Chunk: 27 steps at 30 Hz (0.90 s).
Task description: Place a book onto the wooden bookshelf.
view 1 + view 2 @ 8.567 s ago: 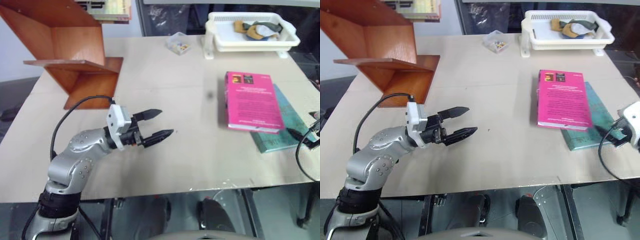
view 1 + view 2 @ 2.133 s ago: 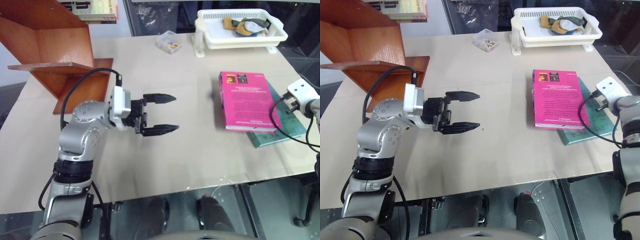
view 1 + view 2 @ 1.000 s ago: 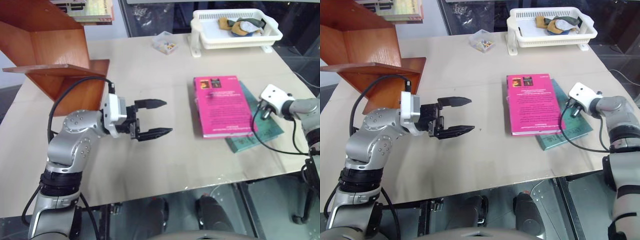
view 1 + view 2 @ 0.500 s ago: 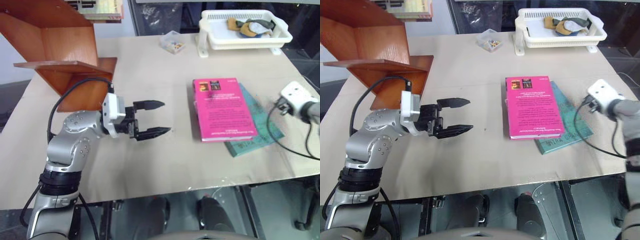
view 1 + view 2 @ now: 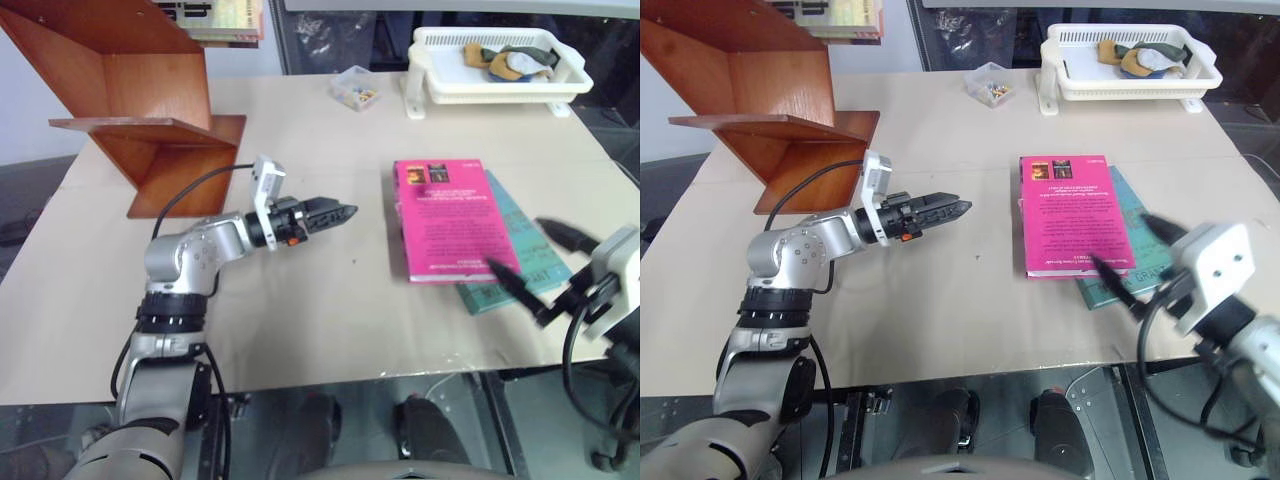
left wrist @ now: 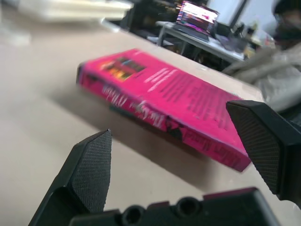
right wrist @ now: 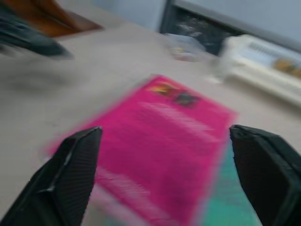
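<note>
The pink book [image 5: 450, 220] lies flat on the table, partly on top of a thinner teal book [image 5: 525, 262]. My left gripper [image 5: 345, 214] hovers level over the table to the book's left and points at its spine [image 6: 155, 117]. Its fingers [image 6: 89, 165] stand wide apart, open and empty. My right gripper [image 5: 540, 262] is at the book's near right corner, open, its fingers [image 7: 75, 160] held well above the table. The wooden bookshelf [image 5: 150, 90] stands at the far left of the table.
A white basket [image 5: 430, 60] with cloth items stands at the back right. A small clear box [image 5: 355, 88] sits beside it. Books [image 5: 215, 18] rest on the shelf's top. The table's front edge runs close under my right gripper.
My left gripper rolled onto its side and moved toward the book. My right gripper moved from beside the book's right edge to its near right corner and rose.
</note>
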Available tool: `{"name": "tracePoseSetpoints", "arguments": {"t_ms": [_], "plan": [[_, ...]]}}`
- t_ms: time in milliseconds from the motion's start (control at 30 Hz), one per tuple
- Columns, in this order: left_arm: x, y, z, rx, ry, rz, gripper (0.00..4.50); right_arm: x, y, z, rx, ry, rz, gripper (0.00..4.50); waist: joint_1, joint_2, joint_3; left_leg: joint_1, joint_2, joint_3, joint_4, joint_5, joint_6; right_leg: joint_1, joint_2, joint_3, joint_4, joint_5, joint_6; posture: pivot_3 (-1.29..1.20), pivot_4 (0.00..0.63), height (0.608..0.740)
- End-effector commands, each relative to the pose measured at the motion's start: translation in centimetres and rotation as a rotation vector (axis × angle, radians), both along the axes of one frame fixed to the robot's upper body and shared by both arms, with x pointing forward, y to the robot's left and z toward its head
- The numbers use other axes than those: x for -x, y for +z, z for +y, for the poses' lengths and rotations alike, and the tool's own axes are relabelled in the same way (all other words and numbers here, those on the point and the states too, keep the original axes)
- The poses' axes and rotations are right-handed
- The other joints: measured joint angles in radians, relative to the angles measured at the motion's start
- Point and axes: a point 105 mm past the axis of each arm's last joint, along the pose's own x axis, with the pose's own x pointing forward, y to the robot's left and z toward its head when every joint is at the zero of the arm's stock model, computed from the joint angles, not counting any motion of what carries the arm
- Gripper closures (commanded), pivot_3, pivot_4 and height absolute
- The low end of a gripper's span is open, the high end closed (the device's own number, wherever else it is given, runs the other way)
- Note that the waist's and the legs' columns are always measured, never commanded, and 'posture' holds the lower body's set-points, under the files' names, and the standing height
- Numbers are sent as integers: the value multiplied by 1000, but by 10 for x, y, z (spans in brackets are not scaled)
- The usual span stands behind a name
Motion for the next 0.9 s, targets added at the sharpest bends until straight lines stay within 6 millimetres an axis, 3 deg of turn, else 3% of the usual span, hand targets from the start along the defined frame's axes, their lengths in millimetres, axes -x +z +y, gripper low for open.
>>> {"name": "tracePoseSetpoints", "arguments": {"t_ms": [33, 200, 367, 567, 833, 900], "plan": [[-5, -5, -8, 50, -23, 167, 0, 14, -7, 18, -42, 39, 8, 7, -1, -1, 0, 1, 0, 0, 1, 0, 0, 2, 0, 0, -1, 0, 1, 0, 150, 740], [-11, -27, -32, 83, -51, 416, 0, 25, -26, 17, -16, -30, 45, 7, -3, -2, 0, 4, -2, 0, 2, 0, 0, 5, 0, 1, 0, 1, 2, 0, 150, 740], [-18, -39, -67, 156, -61, 558, 0, 28, -29, 17, -17, -80, 33, 7, 0, -4, 0, 3, -2, 0, 2, 2, -3, 4, 0, 0, -1, 1, 2, 0, 150, 740], [-28, -39, -100, 232, -40, 590, 0, 30, -29, 18, -16, -106, 21, 7, -2, -5, 0, 3, -2, 0, 2, 2, -3, 4, 0, 1, -1, 1, 2, 0, 150, 740], [-28, -33, -122, 276, -69, 596, 0, 26, -26, 19, -6, -125, 3, 7, 0, -6, 0, 2, -2, 0, 2, 2, -3, 4, 0, 0, -2, 1, 2, 0, 150, 740], [-26, -33, -124, 276, -86, 604, 557, 25, -25, 20, -6, -124, 1, 0, 0, -6, 0, 2, -2, 0, 2, 2, -3, 4, 0, 0, -2, 1, 2, 0, 150, 740]]}}
